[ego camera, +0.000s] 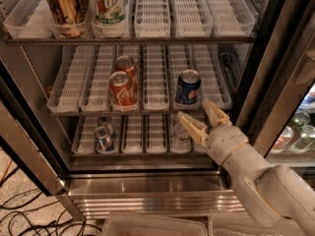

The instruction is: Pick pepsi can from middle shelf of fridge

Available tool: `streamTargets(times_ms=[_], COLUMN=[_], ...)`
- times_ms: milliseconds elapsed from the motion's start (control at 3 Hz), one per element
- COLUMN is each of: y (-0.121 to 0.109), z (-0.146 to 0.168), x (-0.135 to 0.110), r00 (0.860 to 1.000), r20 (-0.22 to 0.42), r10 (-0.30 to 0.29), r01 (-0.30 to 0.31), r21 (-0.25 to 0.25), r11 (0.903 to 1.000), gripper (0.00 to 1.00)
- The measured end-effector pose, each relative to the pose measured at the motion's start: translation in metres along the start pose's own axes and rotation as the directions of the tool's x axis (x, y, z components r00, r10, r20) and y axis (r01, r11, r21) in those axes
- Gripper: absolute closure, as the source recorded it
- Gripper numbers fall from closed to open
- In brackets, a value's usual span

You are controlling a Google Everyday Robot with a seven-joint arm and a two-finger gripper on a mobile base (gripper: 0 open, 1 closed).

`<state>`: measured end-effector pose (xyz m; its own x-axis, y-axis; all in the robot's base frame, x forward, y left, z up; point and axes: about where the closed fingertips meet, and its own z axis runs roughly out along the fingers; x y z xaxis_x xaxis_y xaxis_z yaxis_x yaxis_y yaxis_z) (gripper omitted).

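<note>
The pepsi can (pixel 188 88), dark blue with a silver top, stands upright at the front of a lane on the middle shelf (pixel 152 90) of the fridge (pixel 162 181). Two red cola cans (pixel 122 82) stand to its left on the same shelf. My gripper (pixel 200 116) is open and empty, its two tan fingers spread just below and slightly right of the pepsi can, in front of the shelf's front edge. The white arm (pixel 256 176) runs down to the lower right.
The top shelf holds a tall gold can (pixel 63 5) and a green-white can (pixel 109 4). The lowest shelf holds small silver cans (pixel 104 133) and a clear container (pixel 182 132). A dark door edge (pixel 268 68) stands at the right. Cables (pixel 19 215) lie on the floor.
</note>
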<state>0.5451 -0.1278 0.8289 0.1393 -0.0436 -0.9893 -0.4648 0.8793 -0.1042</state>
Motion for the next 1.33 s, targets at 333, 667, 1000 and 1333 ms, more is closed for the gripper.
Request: streamTargets(times_ms=[333,667,1000,1333], y=[0.000,-0.002,-0.006,-0.009], z=[0.000,0.002,0.007,0.016], x=[0.000,0.001,0.004,0.006], r00=[1.000,1.000,1.000,1.000], r20=[-0.001,-0.002,-0.005,-0.006], r10=[0.001,0.004,0.007,0.002], r01=[-0.001,-0.003,-0.007,-0.002], r21=[0.002,0.005,0.013,0.008], r11=[1.0000,1.0000,0.9999,1.0000], gripper=[0.33,0.21,0.27,0.31])
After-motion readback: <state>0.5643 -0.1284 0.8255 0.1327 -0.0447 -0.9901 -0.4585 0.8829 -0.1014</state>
